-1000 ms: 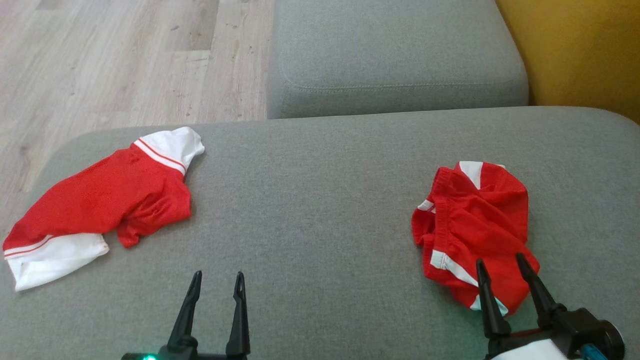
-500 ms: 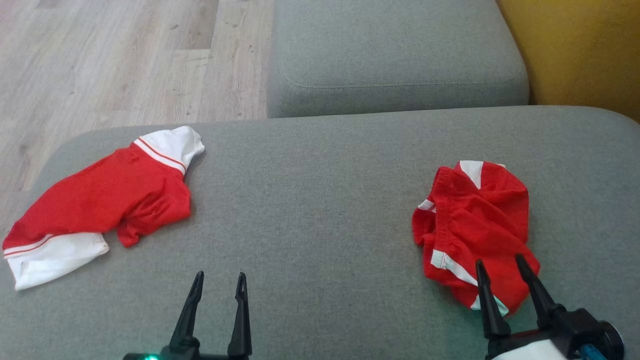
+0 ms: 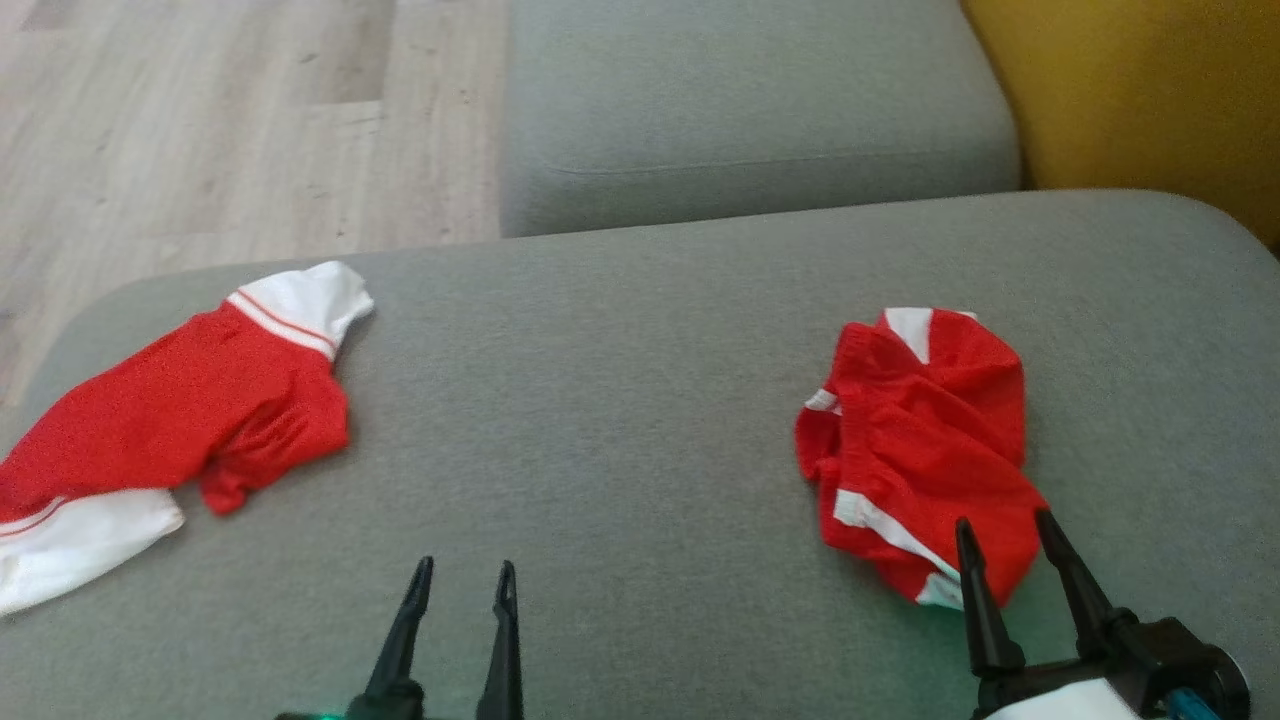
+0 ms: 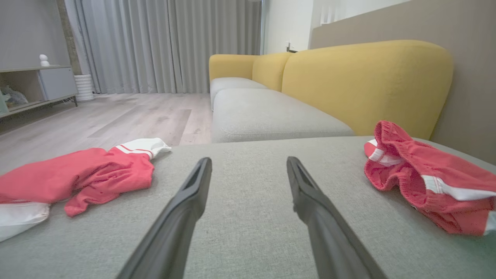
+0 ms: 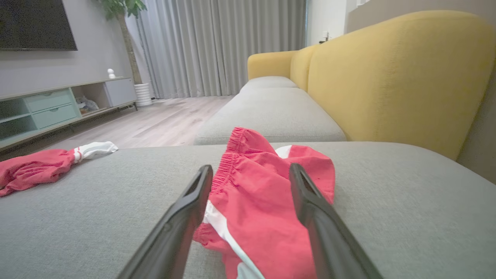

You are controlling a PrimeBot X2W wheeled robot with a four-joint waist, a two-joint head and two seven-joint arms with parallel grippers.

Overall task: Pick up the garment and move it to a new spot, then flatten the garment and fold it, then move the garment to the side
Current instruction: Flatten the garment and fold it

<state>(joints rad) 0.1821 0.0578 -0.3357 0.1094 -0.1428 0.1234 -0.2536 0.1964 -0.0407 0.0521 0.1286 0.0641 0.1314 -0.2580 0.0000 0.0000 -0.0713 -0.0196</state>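
At lower right of the head frame: right gripper [image 3: 1002, 520], fingers apart, empty, pointing up-frame across the near edge of crumpled red shorts [image 3: 920, 430]. Lower centre-left: left gripper [image 3: 466, 563], likewise spread, over grey sofa cushion [image 3: 620, 400]. Far left: red-and-white shirt [image 3: 190, 410].

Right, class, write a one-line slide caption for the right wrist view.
Open right gripper points at crumpled red shorts on a grey sofa seat.

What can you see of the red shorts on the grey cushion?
The red shorts lie crumpled in a heap on the grey sofa cushion. The cloth looks thin and light, with a gathered elastic waistband and white stripes. The open right gripper is at their near edge; I cannot tell if it touches them.
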